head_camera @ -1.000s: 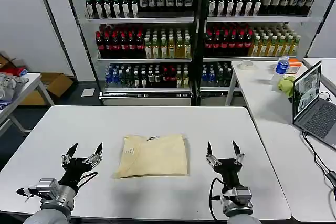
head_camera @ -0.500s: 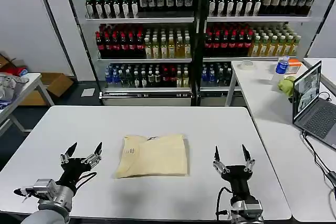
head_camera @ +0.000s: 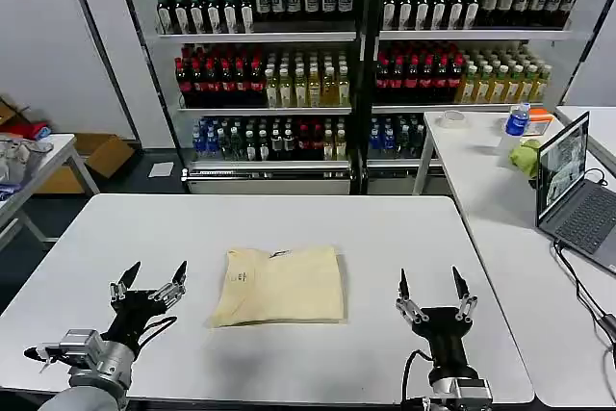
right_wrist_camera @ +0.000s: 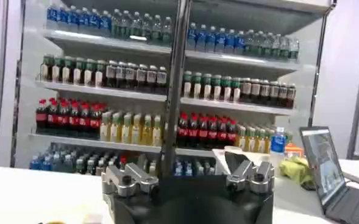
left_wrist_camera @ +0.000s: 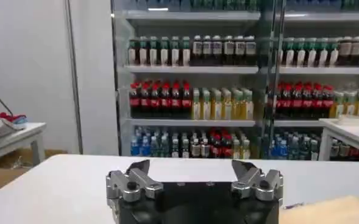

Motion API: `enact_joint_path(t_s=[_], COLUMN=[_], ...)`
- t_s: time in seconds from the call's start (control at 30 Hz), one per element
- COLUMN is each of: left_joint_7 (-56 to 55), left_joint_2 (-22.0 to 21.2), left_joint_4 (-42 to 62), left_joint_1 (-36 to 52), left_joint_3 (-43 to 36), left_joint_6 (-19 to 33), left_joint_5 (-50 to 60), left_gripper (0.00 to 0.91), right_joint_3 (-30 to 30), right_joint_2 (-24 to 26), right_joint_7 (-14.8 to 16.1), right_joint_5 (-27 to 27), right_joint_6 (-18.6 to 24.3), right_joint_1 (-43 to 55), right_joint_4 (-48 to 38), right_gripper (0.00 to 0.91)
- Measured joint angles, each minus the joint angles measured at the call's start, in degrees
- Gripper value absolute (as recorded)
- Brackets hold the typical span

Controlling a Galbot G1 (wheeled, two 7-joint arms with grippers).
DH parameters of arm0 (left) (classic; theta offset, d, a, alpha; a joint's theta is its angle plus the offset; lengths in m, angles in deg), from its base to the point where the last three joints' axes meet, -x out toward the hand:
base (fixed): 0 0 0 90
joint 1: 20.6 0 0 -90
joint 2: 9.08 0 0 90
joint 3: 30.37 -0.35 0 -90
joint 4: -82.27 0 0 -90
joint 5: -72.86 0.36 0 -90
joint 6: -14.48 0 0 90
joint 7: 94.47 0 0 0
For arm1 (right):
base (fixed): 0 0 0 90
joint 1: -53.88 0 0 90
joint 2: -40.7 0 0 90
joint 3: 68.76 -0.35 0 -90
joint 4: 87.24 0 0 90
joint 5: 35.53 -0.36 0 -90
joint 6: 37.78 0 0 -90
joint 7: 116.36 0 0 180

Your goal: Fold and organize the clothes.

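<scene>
The clothes [head_camera: 280, 285], one pale yellow garment folded into a neat rectangle with a small neck label, lie flat in the middle of the white table [head_camera: 385, 228]. A corner of the clothes [left_wrist_camera: 334, 210] shows in the left wrist view. My left gripper [head_camera: 149, 282] hovers to the left of the garment, open and empty, and the same left gripper [left_wrist_camera: 191, 172] holds nothing between its fingers in its wrist view. To the right of the garment, near the table's front edge, my right gripper [head_camera: 432, 288] stands open and empty. The right gripper [right_wrist_camera: 188, 171] faces the shelves.
Drink shelves [head_camera: 356, 64] full of bottles stand behind the table. A side table [head_camera: 520, 238] on the right carries a laptop [head_camera: 576, 194], a water bottle [head_camera: 517, 120] and a green object. A smaller table [head_camera: 29, 175] and cardboard boxes are at the left.
My right gripper has drawn back to the right and toward the table's front edge, away from the garment. The left gripper and the clothes have stayed put.
</scene>
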Motion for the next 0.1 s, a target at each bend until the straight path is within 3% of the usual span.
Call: enact_joint_path(t_s=[0.1], left_joint_7=[0.00], left_joint_2=[0.05], left_joint_4=[-0.11], left_joint_1=[-0.08], left_joint_3=[0.00], left_joint_6=[0.02], left_joint_5=[0.17], left_gripper=[0.907], right_joint_3=[-0.18], right_joint_2=[0.02], right_joint_7=[0.12], right_joint_5=[0.55], right_joint_6=[-0.25], right_joint_1=[-0.44], right_joint_4=[0.23], right_gripper=[0.907])
